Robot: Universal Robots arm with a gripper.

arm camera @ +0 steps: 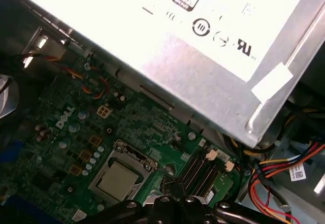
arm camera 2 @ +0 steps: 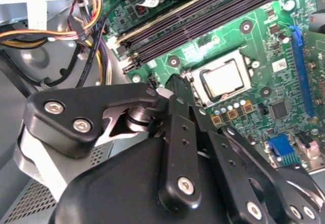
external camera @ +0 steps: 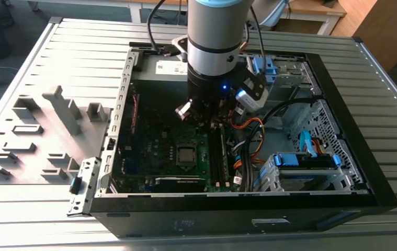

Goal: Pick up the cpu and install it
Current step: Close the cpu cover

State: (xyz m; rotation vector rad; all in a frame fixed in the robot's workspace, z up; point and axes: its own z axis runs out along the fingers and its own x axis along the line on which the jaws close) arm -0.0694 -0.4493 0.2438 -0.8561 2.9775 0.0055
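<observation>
End effector (arm camera 2: 175, 84) hovers beside the cpu (arm camera 2: 222, 77), seated in its socket.

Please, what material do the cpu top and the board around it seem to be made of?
The cpu top looks like dull silver metal, matte, with a soft even sheen. The motherboard appears to be green coated circuit board, slightly glossy, studded with small components.

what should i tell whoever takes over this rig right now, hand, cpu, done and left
Hand: above the green motherboard inside the open black computer case, beside the socket; its fingers are shut on nothing.
The cpu, a small flat square chip with a dull silver top, lies in the socket on the board; also seen in the first wrist view.
Done: cpu appears placed in the socket.
Left: whether the socket is latched cannot be told.
</observation>
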